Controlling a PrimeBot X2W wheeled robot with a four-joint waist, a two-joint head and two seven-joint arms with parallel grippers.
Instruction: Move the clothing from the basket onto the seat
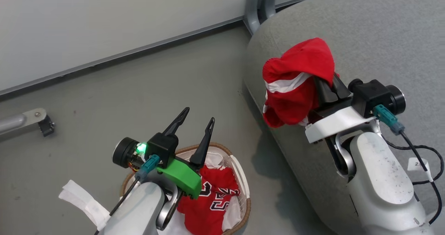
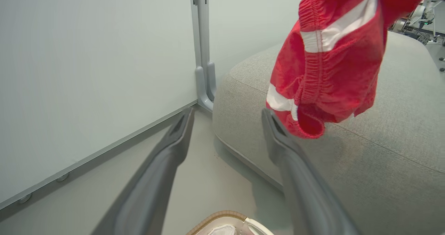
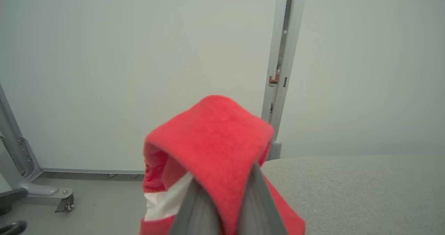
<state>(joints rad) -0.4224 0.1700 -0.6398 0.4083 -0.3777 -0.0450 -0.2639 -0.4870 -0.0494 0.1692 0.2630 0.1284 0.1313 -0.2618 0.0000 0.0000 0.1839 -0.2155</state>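
Beside a wall [image 1: 104, 19], the right end effector [image 1: 327, 83] clenches soft, light shorts [image 1: 295, 78] above the seat [image 1: 375, 33] at its left edge, while the left end effector [image 1: 200, 114], spread wide, hovers over the limp jersey [image 1: 208, 200] in the basket [image 1: 247, 200], likely best pinched at a fold.

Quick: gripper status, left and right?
Left gripper: open, empty, above the basket.
Right gripper: shut on the red shorts, over the seat.
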